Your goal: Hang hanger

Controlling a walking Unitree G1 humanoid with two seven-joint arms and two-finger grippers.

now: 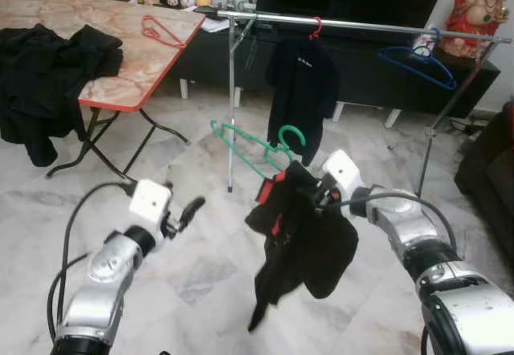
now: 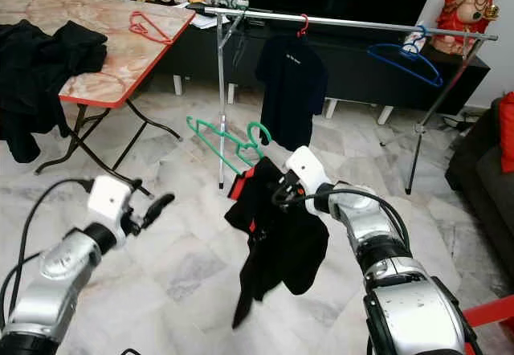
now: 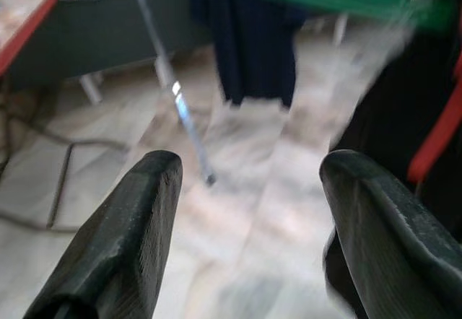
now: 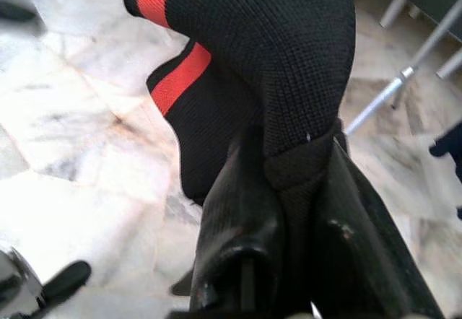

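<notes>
My right gripper (image 4: 292, 189) is shut on a fold of a black garment with red trim (image 1: 301, 234), which hangs from it above the floor. A green hanger (image 1: 249, 142) sticks out up and to the left of the garment's top, and its lower end is hidden in the cloth. My left gripper (image 1: 189, 210) is open and holds nothing, a short way left of the garment; its fingers (image 3: 126, 232) are spread wide. Behind stands a metal clothes rail (image 1: 361, 24) carrying a dark shirt on a red hanger (image 1: 301, 90) and a bare blue hanger (image 1: 418, 62).
A folding table (image 1: 120, 90) at the left carries black clothes (image 1: 48, 66) and a red hanger (image 1: 161, 30). A dark TV cabinet (image 1: 369, 74) runs behind the rail. A dark sofa (image 1: 486, 170) stands at the right. Marble floor lies between me and the rail.
</notes>
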